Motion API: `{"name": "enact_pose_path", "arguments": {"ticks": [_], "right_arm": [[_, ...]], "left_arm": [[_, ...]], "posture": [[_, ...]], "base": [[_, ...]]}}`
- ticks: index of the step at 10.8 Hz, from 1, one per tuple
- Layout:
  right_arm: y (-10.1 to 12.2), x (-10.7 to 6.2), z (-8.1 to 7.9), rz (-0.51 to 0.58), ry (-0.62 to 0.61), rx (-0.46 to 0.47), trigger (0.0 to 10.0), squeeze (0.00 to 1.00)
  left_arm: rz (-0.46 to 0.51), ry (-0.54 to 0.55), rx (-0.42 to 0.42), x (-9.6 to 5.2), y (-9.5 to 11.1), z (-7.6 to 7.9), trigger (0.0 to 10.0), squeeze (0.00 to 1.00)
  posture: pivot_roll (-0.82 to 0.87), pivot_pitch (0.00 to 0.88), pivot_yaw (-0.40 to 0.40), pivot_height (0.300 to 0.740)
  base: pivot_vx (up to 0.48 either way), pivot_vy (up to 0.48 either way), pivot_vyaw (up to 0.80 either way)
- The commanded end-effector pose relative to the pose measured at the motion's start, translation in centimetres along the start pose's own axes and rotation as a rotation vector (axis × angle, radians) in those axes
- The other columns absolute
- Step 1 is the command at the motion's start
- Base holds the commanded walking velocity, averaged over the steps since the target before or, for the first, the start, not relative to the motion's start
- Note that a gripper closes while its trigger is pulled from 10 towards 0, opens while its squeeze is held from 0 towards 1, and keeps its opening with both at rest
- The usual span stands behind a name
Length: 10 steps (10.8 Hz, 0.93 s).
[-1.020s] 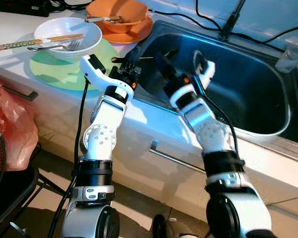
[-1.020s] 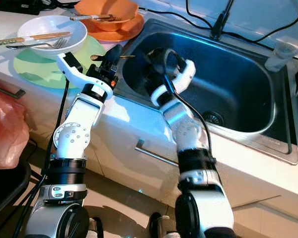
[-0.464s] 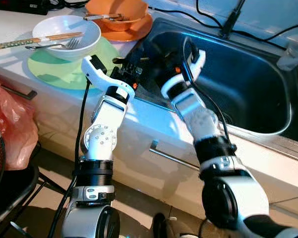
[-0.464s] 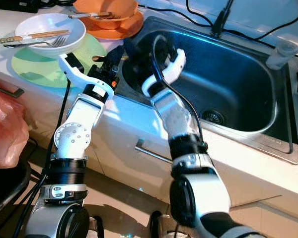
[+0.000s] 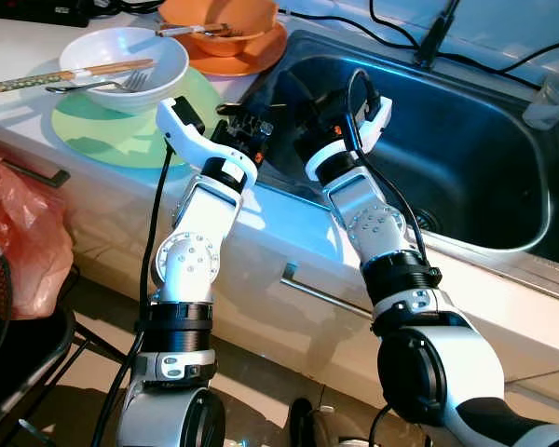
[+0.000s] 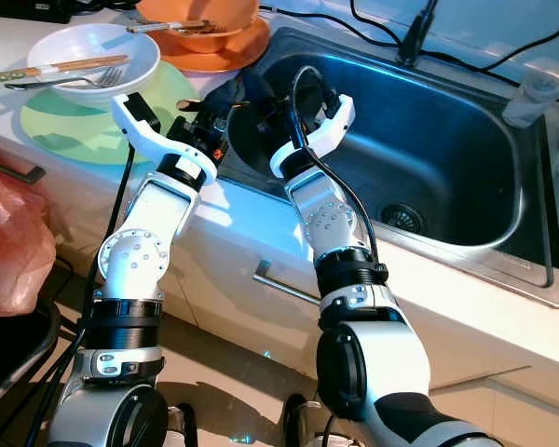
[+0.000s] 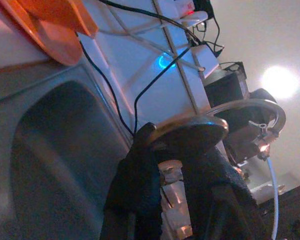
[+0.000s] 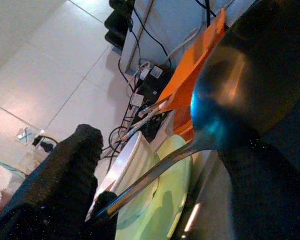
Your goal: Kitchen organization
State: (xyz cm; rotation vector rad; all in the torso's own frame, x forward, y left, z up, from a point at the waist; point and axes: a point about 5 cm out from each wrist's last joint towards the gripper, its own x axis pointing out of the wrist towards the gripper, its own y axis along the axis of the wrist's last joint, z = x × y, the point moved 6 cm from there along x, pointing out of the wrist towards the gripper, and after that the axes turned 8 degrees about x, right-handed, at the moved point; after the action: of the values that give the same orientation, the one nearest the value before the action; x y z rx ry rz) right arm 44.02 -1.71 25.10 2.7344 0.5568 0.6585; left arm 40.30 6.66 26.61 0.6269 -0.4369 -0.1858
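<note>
A white counter (image 5: 19, 47) runs across the upper left of the frame, with a steel sink (image 5: 503, 244) set into it at the upper right and black cables (image 5: 391, 20) trailing along the wall behind. Below the counter, white cabinet fronts carry metal bar handles (image 5: 321, 296), one at centre and another at the left edge. A pale tiled floor (image 5: 261, 400) shows at the bottom, and an orange-red plastic bag (image 5: 23, 242) hangs at the far left above a dark chair (image 5: 19, 368).

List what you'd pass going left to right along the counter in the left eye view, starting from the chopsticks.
Chopsticks → white bowl → orange bowl → sink → clear cup. The green plate is under the white bowl and both grippers are at the sink's left edge.
</note>
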Motion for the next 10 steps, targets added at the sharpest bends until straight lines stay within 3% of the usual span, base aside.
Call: {"name": "enact_pose_path", "arguments": {"ticks": [1,6,10], "right_arm": [[-1.6,0.9,-1.5,-0.012,0.042,0.033,0.0,0.00],[0.8,1.2,-1.8,0.053,0.051,-0.030,0.0,0.00],[0.8,1.1,-1.6,0.050,0.050,-0.060,0.0,0.00]], "left_arm": [[-0.046,-0.015,-0.158,-0.4,-3.6,1.9,0.0,0.00],[-0.089,-0.062,-0.217,-1.4,-4.1,2.6,0.0,0.00],[-0.095,-0.066,-0.216,-1.6,-4.2,2.7,0.0,0.00]], "posture": [[0.03,0.201,-0.083,0.740],[0.03,0.200,-0.084,0.740],[0.03,0.197,-0.084,0.740]], "base": [[0.000,0.000,0.00],[0.000,0.000,0.00],[0.000,0.000,0.00]]}}
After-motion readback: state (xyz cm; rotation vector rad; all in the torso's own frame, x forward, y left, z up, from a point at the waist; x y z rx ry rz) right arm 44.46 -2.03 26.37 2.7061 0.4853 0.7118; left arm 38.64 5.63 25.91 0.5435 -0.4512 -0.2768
